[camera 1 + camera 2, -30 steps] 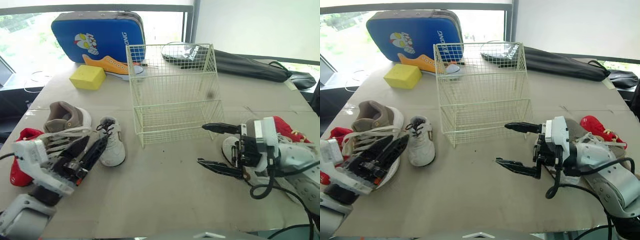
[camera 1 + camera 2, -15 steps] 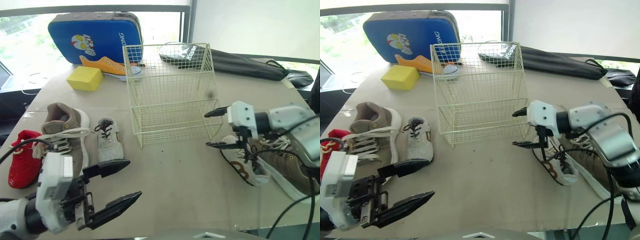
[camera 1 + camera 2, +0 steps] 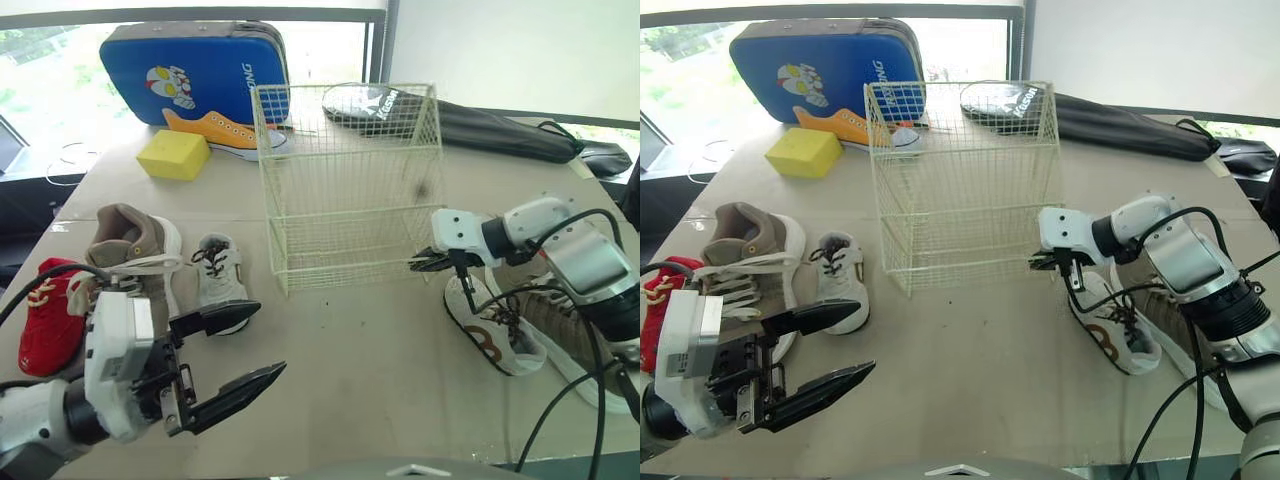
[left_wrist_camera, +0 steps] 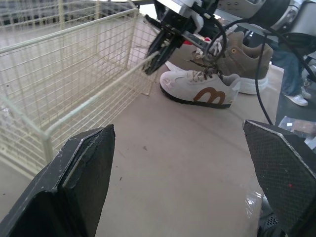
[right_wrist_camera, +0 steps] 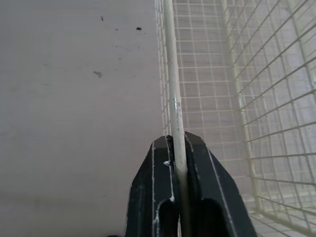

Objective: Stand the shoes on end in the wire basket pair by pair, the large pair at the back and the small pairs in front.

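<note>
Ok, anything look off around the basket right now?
Yes: the right gripper is shut on a front rail of the cream wire basket, not on a shoe. The basket stands empty, and the left gripper is open, holding nothing.

My left tool (image 3: 268, 340) had 2 long black tapered fingers (image 3: 240, 385) on a white block (image 3: 112, 360); right tool (image 3: 418, 264) same, silver-grey arm (image 3: 575, 255) w/ black cables (image 3: 598, 211).

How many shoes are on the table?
7: red shoe, tan shoe, white shoe at left; orange shoe at back; M-logo shoe, brown shoe, red shoe at right. More may be hidden.
</note>
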`<state>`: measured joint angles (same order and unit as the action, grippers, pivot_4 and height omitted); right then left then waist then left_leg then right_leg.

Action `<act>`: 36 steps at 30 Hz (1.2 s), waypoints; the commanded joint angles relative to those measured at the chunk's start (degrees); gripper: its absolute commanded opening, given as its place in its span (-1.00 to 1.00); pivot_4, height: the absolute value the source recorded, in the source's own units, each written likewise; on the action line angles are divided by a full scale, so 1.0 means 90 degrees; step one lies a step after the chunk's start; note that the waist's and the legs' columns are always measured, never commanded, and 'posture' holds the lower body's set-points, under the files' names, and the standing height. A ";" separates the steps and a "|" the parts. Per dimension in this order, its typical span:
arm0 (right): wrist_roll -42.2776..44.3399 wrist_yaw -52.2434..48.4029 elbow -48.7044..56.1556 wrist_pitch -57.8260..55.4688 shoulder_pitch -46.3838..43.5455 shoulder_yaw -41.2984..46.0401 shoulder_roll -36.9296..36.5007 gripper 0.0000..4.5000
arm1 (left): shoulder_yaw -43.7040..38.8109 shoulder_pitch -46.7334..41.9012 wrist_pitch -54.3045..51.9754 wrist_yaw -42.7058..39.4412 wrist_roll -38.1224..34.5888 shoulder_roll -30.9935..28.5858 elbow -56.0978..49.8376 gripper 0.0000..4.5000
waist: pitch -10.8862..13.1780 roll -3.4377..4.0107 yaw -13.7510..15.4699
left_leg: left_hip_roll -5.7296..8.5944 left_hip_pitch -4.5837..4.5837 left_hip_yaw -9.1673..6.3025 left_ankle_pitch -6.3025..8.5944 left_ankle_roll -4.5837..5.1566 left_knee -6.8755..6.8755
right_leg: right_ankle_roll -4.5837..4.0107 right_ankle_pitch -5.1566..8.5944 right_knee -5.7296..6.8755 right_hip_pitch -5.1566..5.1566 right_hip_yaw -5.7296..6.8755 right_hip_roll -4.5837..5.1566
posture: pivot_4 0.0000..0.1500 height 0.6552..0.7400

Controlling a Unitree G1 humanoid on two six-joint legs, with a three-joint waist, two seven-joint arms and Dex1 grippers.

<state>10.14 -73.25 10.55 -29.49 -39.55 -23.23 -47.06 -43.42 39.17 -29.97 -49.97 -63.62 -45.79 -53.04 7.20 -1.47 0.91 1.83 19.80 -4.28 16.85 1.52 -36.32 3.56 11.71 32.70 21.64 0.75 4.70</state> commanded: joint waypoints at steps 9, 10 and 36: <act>0.1009 0.1550 0.2685 -0.3115 0.0947 0.1042 0.0126 -0.98 | 0.0989 -0.1100 0.0002 -0.0175 0.0260 -0.0340 0.0461 1.00 | -0.0003 -0.0004 -0.0026 | -0.0001 0.0001 -0.0007 0.0000 -0.0001 0.0001 | 0.0002 0.0001 -0.0001 0.0001 0.0007 -0.0004 | 1.00 1.00; 0.1040 0.1627 0.2724 -0.3146 0.0952 0.1059 0.0147 -0.98 | 0.1029 -0.1182 -0.0013 -0.0173 0.0257 -0.0376 0.0503 1.00 | -0.0002 -0.0004 -0.0027 | -0.0001 0.0000 -0.0006 0.0000 -0.0001 0.0000 | 0.0005 0.0003 0.0000 0.0000 0.0007 -0.0004 | 1.00 1.00; 0.0421 0.1330 0.1666 -0.0997 0.0876 0.0231 -0.0276 -0.98 | 0.0815 -0.0938 -0.0104 -0.0234 0.0516 -0.0176 0.0547 1.00 | -0.0002 -0.0006 -0.0009 | -0.0007 -0.0003 -0.0006 -0.0001 -0.0002 0.0000 | 0.0030 0.0017 -0.0001 0.0000 0.0008 -0.0006 | 1.00 1.00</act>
<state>15.16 -59.16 26.58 -41.66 -30.46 -20.23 -49.23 -33.98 30.63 -30.97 -52.82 -57.53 -47.52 -45.30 7.18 -1.53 0.83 1.78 19.77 -4.33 16.84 1.50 -36.31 3.83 11.87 32.69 21.65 0.81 4.65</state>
